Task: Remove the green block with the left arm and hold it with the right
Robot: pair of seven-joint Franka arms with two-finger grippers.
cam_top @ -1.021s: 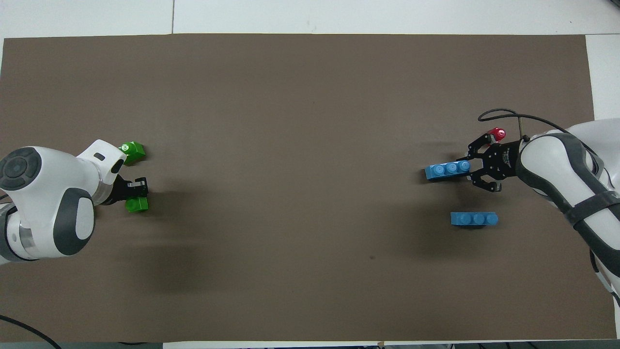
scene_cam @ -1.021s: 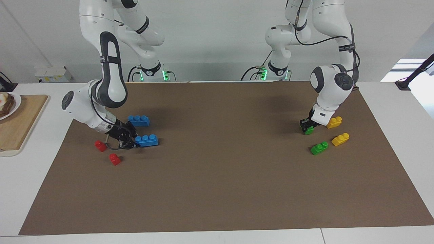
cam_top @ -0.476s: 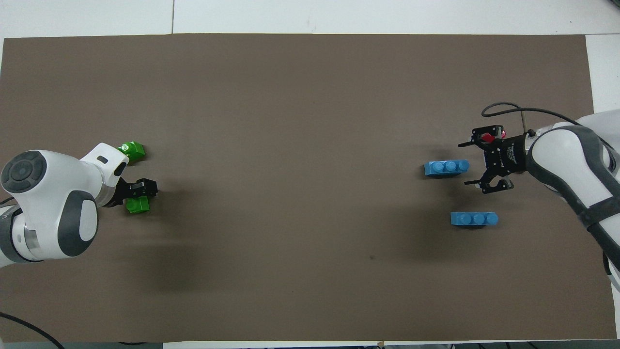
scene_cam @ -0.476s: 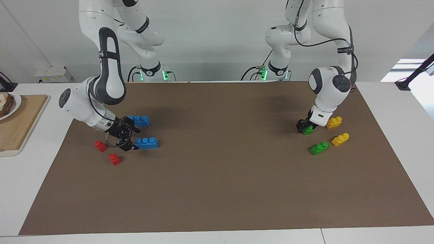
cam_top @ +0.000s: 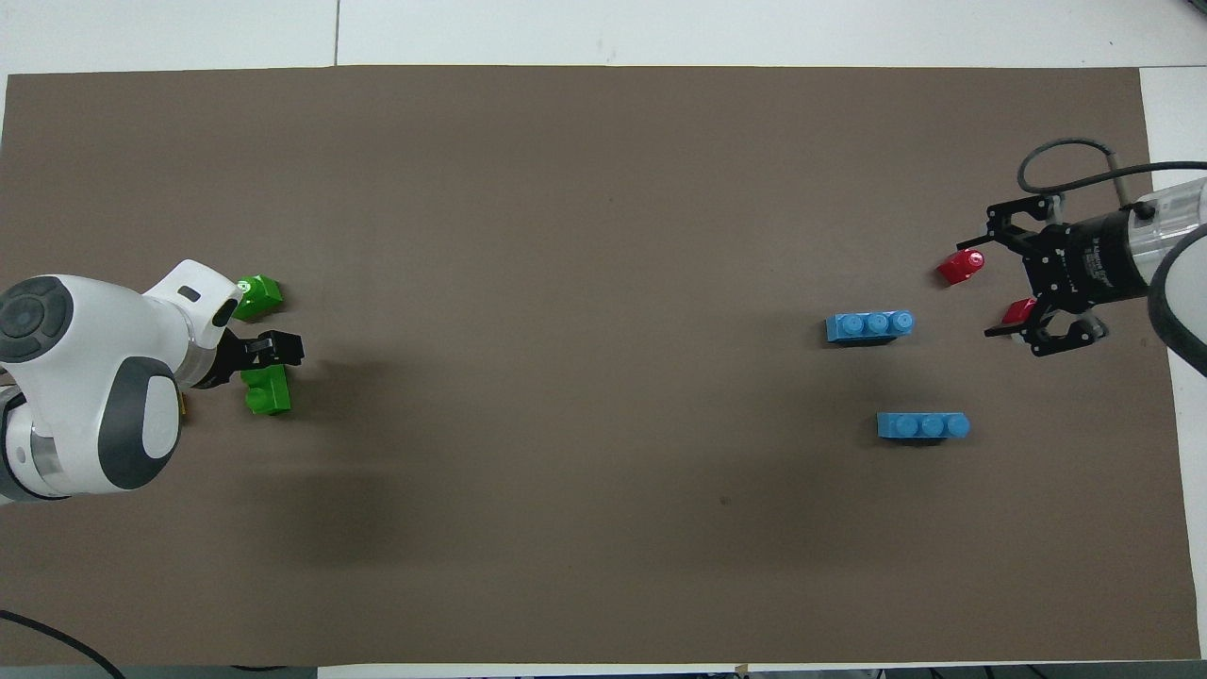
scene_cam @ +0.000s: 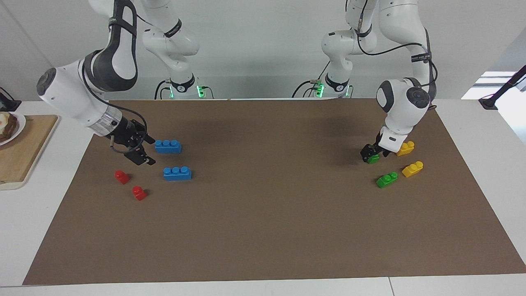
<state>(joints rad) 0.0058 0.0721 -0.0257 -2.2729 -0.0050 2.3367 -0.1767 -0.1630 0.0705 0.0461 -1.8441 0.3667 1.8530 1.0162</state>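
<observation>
A green block lies on the brown mat at the left arm's end. My left gripper hangs low right over it, open, with the fingers on either side of the block. A second green block lies on the mat a little farther from the robots. My right gripper is open and holds nothing. It is raised over the mat's right-arm end, above two red blocks.
Two blue three-stud bricks lie beside the right gripper, toward the table's middle. Two yellow bricks sit by the green ones. A wooden board with a plate lies off the mat's right-arm end.
My right gripper let go of the blue brick, opened, rose and drew back toward its end of the table. My left gripper opened and lifted slightly; the green block stayed on the mat.
</observation>
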